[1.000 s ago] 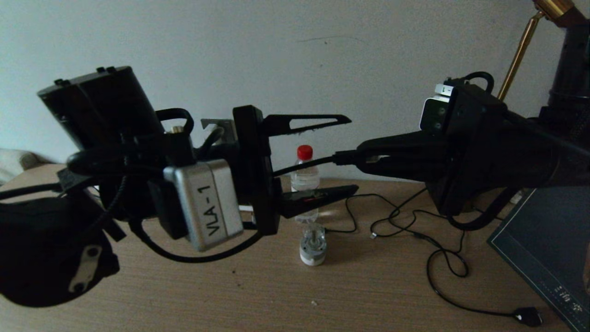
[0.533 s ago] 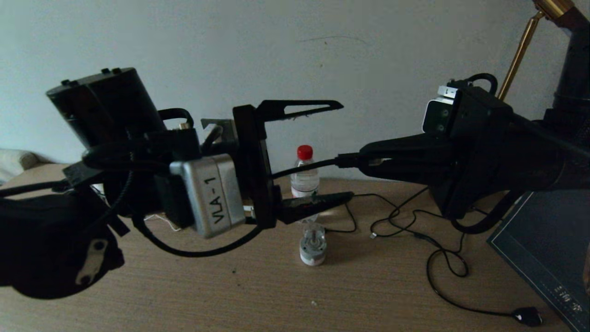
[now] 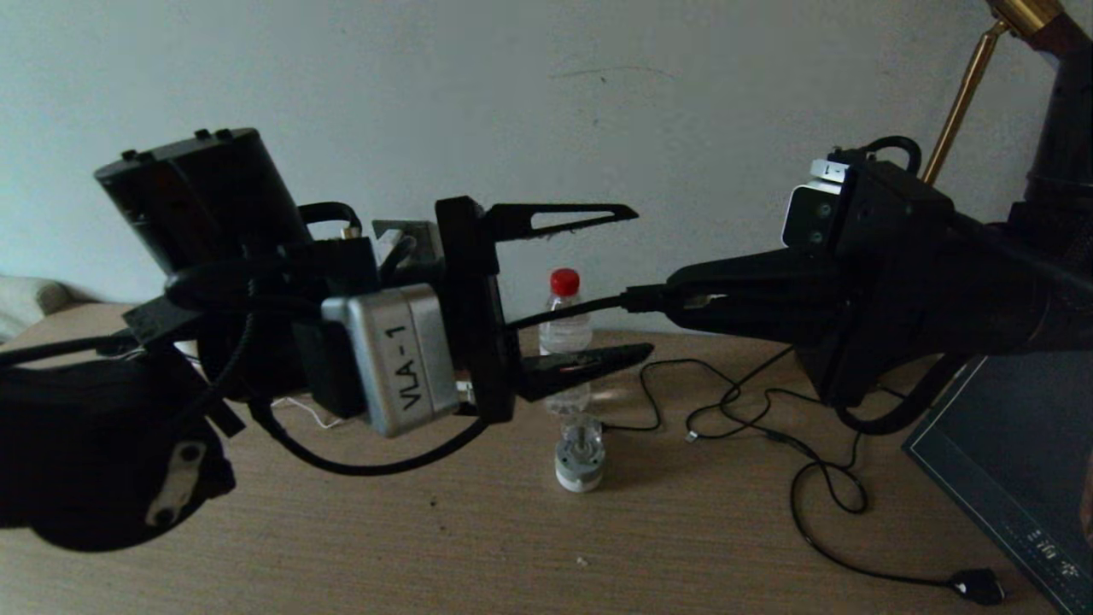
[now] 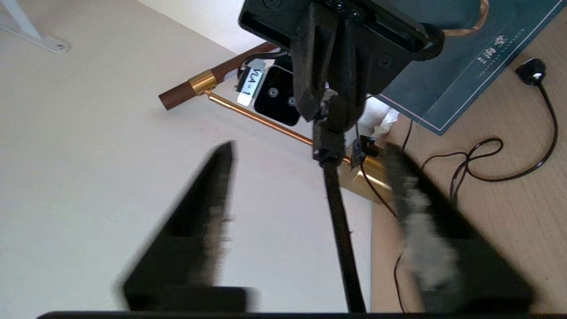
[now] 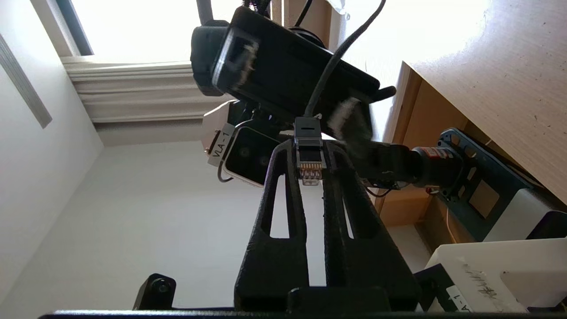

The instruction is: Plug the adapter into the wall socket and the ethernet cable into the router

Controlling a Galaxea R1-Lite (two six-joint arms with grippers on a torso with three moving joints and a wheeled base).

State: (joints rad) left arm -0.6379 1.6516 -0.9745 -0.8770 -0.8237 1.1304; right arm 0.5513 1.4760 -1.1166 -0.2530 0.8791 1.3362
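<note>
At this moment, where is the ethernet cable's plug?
The ethernet cable has its plug pinched in the right gripper, held in the air above the table. The cable runs from there between the open fingers of the left gripper.

Your left gripper (image 3: 636, 286): matte black, two long triangular fingers (image 3: 564, 219), each with a slot cut through. Behind it sits a silver camera block (image 3: 401, 359) lettered "VLA-1" in black. A thick black cable (image 3: 367, 461) loops beneath it; the cylindrical arm housing (image 3: 201, 196) is black, with small lugs on top. Your right gripper (image 3: 683, 299): same black slotted fingers (image 5: 283, 212) (ribbed texture along the edges). Its wrist camera (image 3: 807, 213) is white-cased with a dark face, tagged "VLA-1" too. Black screws dot the mounting plate (image 4: 385, 60).
</note>
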